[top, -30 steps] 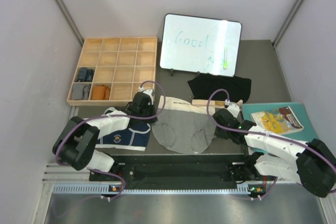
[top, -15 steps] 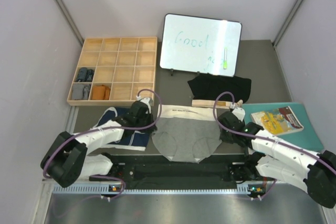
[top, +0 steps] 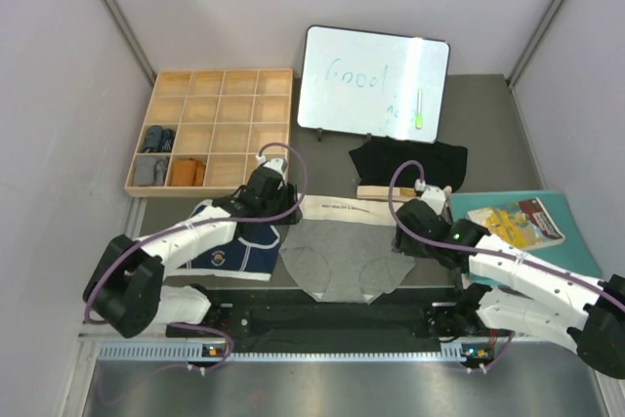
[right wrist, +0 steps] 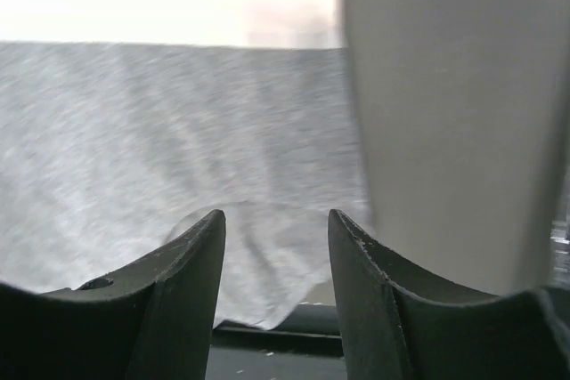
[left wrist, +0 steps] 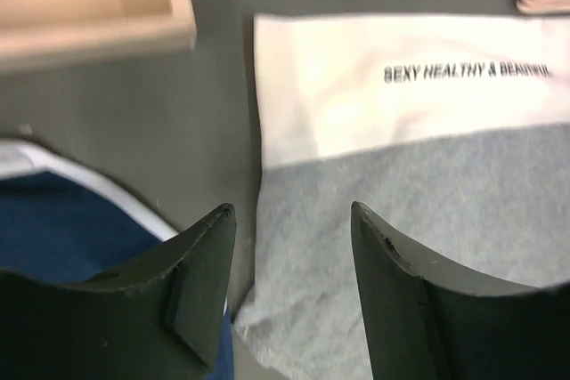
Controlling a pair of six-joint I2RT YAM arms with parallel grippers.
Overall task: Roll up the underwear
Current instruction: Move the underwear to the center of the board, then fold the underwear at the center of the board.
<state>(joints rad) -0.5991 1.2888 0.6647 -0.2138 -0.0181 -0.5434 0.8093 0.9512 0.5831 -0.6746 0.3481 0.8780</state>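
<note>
Three briefs lie on the table (top: 488, 134). The grey briefs (top: 342, 259) are flat at the near centre, between the two grippers. Their cream waistband (top: 342, 208) forms the far edge, its long axis running left to right, and the crotch points toward the arm bases. The navy briefs (top: 229, 251) lie just beside them on the left, partly under the left arm. The black briefs (top: 408, 160) lie farther back on the right. The left gripper (left wrist: 289, 220) has its fingers spread over the waistband's left end. The right gripper (right wrist: 276, 220) has its fingers spread over the grey cloth's right edge.
</note>
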